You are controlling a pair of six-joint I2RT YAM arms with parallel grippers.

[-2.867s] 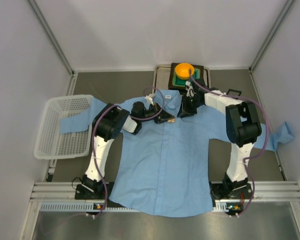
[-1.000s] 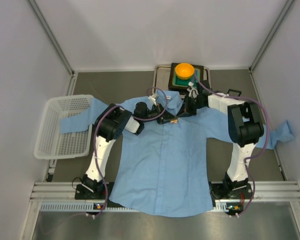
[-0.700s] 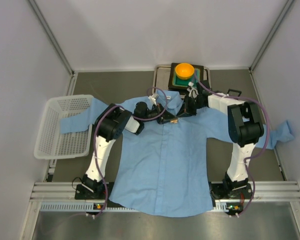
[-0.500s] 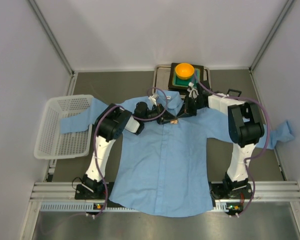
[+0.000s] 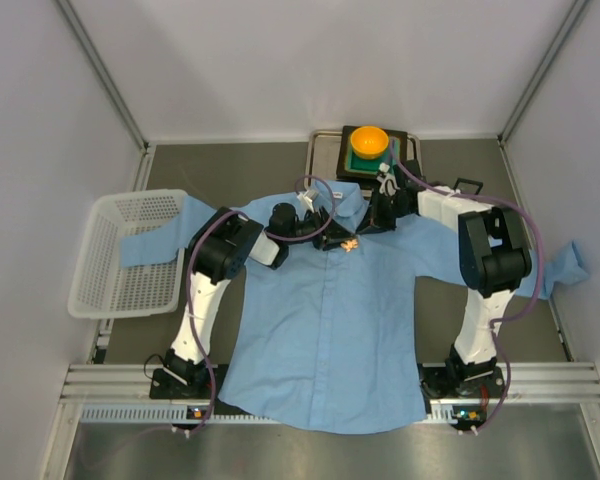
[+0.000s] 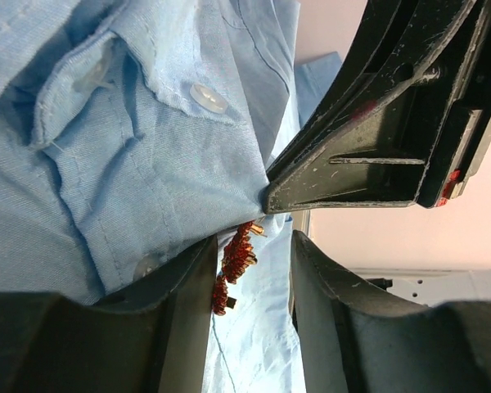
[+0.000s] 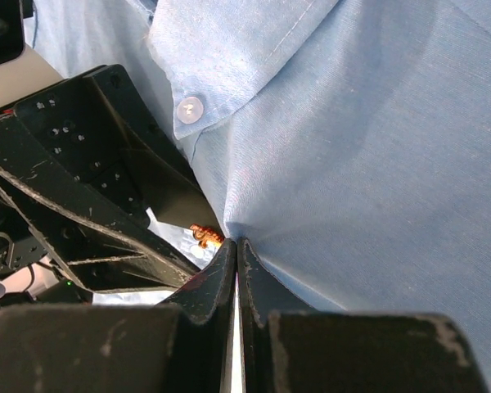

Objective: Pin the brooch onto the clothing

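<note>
Lying spread face-up on the table [image 5: 230, 165], the light blue button-up shirt [image 5: 330, 330] has its collar at 12 o'clock and its hem toward the arm bases. One sleeve trails into a white mesh basket [image 5: 130, 250] at 9 o'clock, the other runs out toward 3 o'clock.

The brooch [image 5: 350, 243], small and red-orange, sits on the shirt front just below the collar, by the button placket.

The left gripper [image 6: 252, 246] comes in from 9 o'clock of the brooch with its fingers apart. In the left wrist view the brooch [image 6: 236, 260] hangs in the gap between them, closer to one finger; contact cannot be told.

The right gripper [image 7: 236, 246] comes in from 2 o'clock with its fingers pressed together. Their tips meet at a pucker in the cloth just beside the brooch [image 7: 206, 236]. Whether fabric is pinched between them cannot be told.

An orange bowl [image 5: 369, 140] stands on a green pad well beyond the collar, at 12 o'clock.
</note>
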